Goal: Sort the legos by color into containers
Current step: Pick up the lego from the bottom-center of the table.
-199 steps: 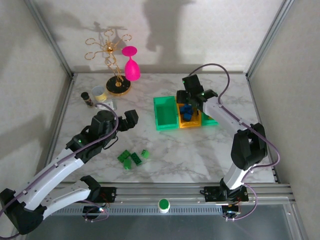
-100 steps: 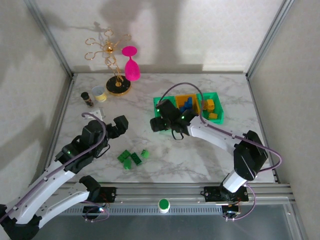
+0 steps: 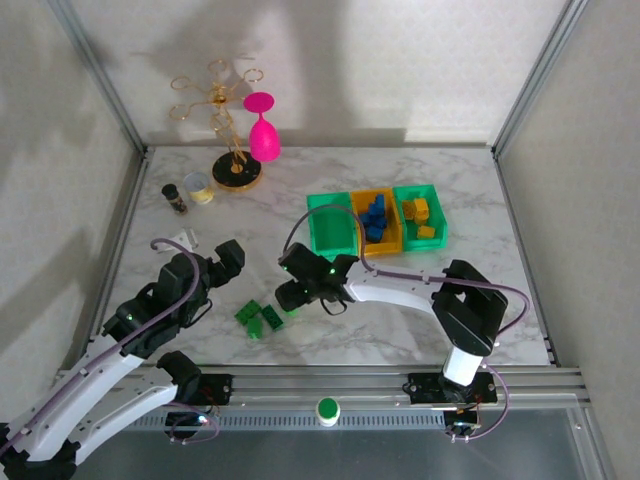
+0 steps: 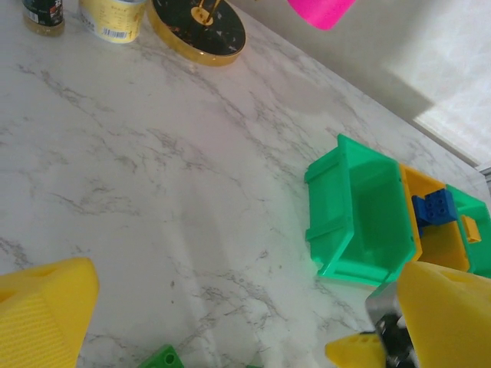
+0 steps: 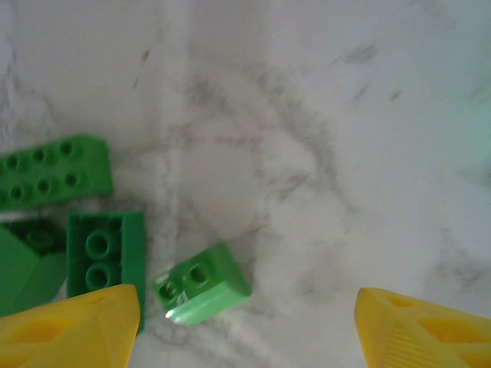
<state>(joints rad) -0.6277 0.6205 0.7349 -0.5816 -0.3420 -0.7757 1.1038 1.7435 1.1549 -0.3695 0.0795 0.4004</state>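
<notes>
Several green legos [image 3: 260,318] lie in a loose cluster on the marble, with a small one [image 3: 291,308] at its right. My right gripper [image 3: 290,291] hovers open just above that small green brick [image 5: 201,287], its yellow fingers [image 5: 69,326] on either side and not touching; three more green bricks [image 5: 105,257] lie to its left. My left gripper [image 3: 232,257] stands open with nothing in it, up-left of the cluster. The containers stand in a row: an empty green bin [image 3: 331,226], an orange bin [image 3: 392,236] holding blue bricks [image 3: 374,218], and a green bin [image 3: 432,196] holding yellow bricks [image 3: 418,212].
A gold stand with a pink glass [image 3: 262,135] stands at the back left, with a clear cup [image 3: 197,187] and a dark jar [image 3: 175,198] beside it. A small white piece [image 3: 183,238] lies near the left arm. Metal frame posts and white walls enclose the table.
My right arm has swung from over the bins leftward and nearer, down to the green bricks. The left arm has drawn back toward the near left.
</notes>
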